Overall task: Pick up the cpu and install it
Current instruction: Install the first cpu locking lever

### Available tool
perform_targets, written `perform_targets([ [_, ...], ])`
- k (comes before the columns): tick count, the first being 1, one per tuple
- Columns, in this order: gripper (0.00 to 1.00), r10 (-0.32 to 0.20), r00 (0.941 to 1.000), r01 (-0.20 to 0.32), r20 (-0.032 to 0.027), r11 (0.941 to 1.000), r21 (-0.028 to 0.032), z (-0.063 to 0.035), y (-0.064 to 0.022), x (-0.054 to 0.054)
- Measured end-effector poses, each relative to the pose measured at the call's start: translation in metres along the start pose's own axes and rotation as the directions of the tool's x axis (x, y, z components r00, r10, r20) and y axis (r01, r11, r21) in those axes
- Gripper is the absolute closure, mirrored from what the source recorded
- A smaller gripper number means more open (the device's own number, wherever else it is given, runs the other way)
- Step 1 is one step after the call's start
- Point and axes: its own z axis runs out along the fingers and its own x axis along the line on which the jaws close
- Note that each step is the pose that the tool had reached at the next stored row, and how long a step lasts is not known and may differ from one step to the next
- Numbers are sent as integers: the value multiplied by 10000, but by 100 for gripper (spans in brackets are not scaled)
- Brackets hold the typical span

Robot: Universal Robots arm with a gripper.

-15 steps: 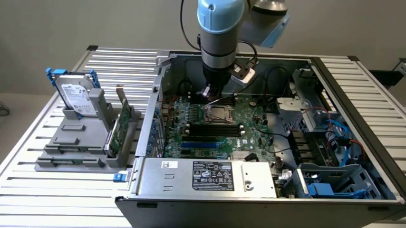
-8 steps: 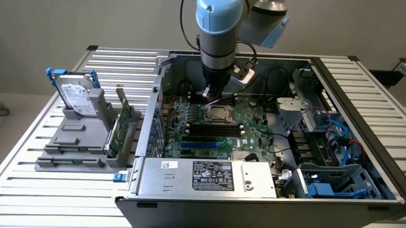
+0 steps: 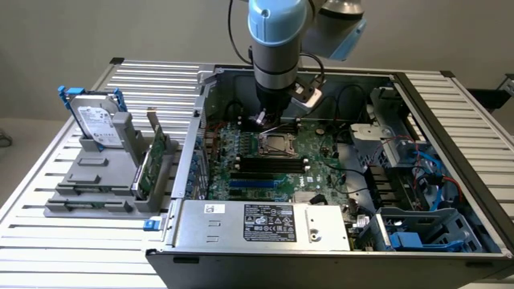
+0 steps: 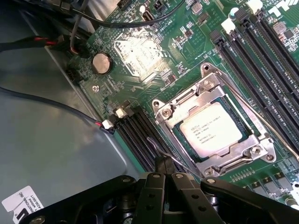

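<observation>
The cpu (image 4: pixel 212 133) lies flat inside the metal-framed socket (image 4: pixel 163 112) on the green motherboard (image 4: pixel 182 44), its pale silver top with printed text facing up. The frame is down around its edges. My gripper (image 4: pixel 163 164) is shut, its black fingers pressed together with nothing visible between them. Its tip hovers just beside the socket, at the thin wire lever (image 4: pixel 155 145) that runs along the socket's side. In the exterior view the gripper (image 3: pixel 261 118) hangs over the board, just behind the socket (image 3: pixel 277 143).
Black memory slots (image 4: pixel 261 70) flank the socket. Cables (image 4: pixel 56 105) cross the case floor near a coin cell (image 4: pixel 102 63). A power supply (image 3: pixel 265 223) sits at the case front. A hard drive (image 3: pixel 96 123) in blue brackets stands on a grey fixture (image 3: pixel 96 186) at the exterior view's left.
</observation>
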Motion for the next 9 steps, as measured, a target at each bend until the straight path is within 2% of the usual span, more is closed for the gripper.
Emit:
perform_targets([
  [9, 89, -1, 10000, 1, 5, 10000, -5, 24, 3, -8],
])
